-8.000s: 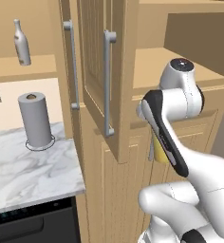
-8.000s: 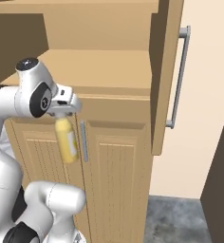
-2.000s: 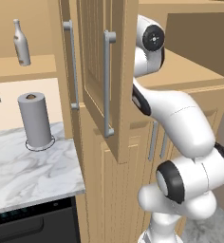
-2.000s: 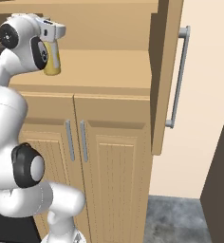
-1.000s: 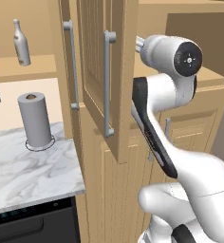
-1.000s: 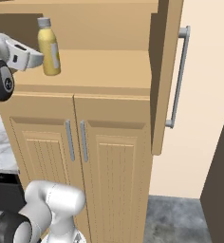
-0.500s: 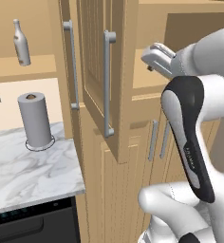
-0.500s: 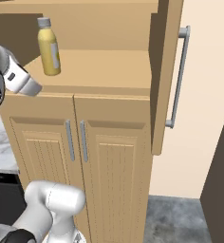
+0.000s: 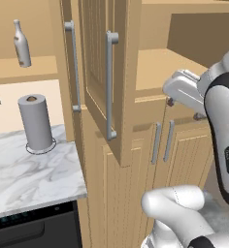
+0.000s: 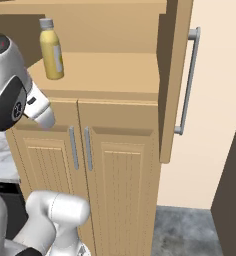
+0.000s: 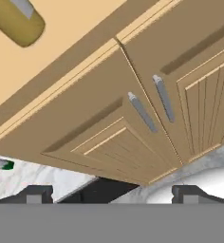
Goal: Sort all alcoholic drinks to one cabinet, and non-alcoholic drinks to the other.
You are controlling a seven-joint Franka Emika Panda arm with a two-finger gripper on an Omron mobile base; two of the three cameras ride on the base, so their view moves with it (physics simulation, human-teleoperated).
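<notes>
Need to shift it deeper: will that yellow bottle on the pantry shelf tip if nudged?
Probably, if pushed high: the yellow bottle stands upright, tall and slim on a narrow base. It looks rigid, so a low push should slide it along the smooth shelf. On its side, it would likely roll.

Left base view: behind-left of the arm, facing forward and down, close to the tall pantry unit [image 9: 111, 87] with the marble counter [image 9: 29, 169] at left. Right base view: behind-right, facing the same unit's open shelf [image 10: 110, 72] and lower doors [image 10: 85, 190]. Hand view: rolled, very close, facing those lower doors [image 11: 147, 114] and the shelf edge. All three views share the lower doors.
</notes>
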